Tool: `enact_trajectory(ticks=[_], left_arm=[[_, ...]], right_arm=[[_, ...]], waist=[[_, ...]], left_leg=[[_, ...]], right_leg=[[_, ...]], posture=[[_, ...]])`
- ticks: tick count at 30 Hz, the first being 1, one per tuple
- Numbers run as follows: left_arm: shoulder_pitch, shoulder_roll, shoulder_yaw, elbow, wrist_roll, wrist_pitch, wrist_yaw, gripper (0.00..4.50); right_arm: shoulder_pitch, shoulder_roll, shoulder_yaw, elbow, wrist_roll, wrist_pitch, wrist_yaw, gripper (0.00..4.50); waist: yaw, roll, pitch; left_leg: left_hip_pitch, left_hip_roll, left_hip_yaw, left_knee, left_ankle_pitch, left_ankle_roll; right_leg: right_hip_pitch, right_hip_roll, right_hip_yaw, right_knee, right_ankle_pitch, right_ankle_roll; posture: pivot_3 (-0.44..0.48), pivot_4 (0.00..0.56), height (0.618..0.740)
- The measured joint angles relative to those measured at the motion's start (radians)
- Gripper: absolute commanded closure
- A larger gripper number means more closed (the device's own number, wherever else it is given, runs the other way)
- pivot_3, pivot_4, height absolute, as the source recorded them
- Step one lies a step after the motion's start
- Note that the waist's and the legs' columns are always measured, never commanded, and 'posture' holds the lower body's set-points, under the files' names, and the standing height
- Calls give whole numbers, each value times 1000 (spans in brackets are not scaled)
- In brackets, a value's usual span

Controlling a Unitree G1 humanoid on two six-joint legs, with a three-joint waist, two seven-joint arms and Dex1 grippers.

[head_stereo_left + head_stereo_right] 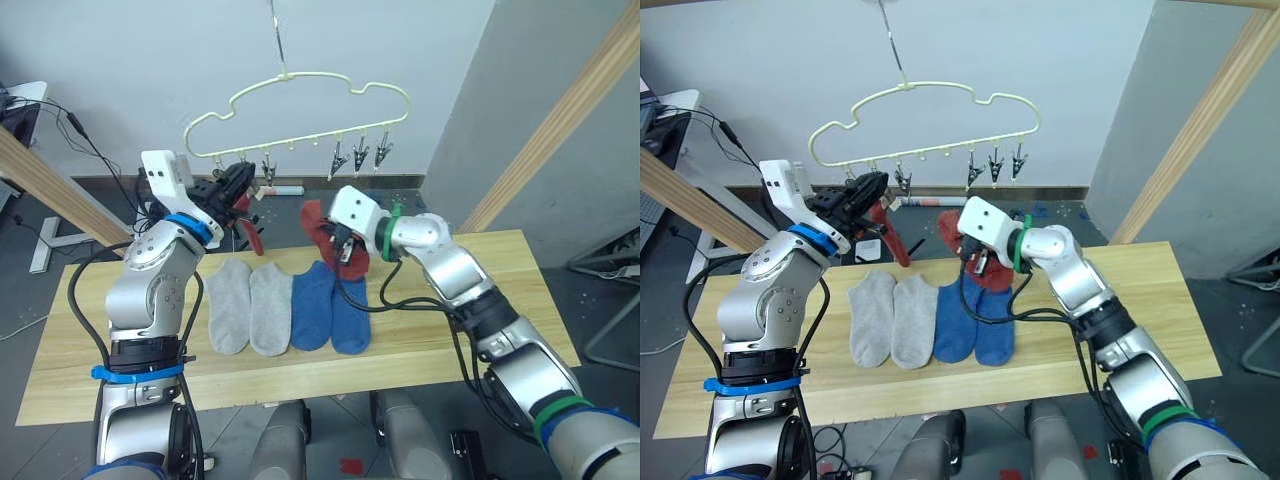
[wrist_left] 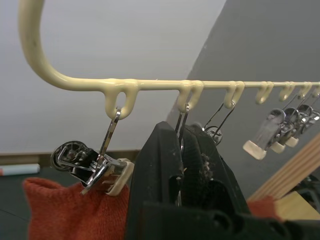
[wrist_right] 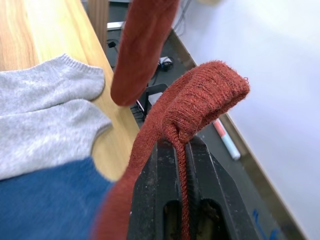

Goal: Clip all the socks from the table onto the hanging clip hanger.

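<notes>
Brick-red sock (image 3: 165,135) pinched in right gripper (image 3: 182,150), arm bent, raised mid-frame above worktop (image 1: 450,340). Left gripper (image 2: 182,150) lifted upper left, squeezing a clip (image 2: 181,117) on clip hanger (image 1: 300,85).

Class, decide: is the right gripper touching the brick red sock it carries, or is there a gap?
Touching. In the right wrist view the right gripper is shut on the red sock, the knit pinched between its fingers.

Two grey socks (image 1: 248,305), two blue socks (image 1: 331,305), two red socks (image 1: 322,232), perhaps six clips (image 1: 358,156).
</notes>
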Motion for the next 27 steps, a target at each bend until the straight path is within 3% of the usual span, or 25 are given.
enact_trajectory(ticks=[15,27], left_arm=[[2,-6,38,-48,-81,122,38,4500],[11,-23,38,-60,-100,137,56,4500]], right_arm=[[-130,155,41,254,-91,-104,18,4466],[-135,190,34,268,-109,-118,10,4466]], waist=[[0,0,0],[-2,0,0]], left_leg=[[0,0,0,0,0,0],[0,0,0,0,0,0]], right_leg=[[-1,0,0,0,0,0],[-1,0,0,0,0,0]], posture=[[-41,298,740],[-45,300,740]])
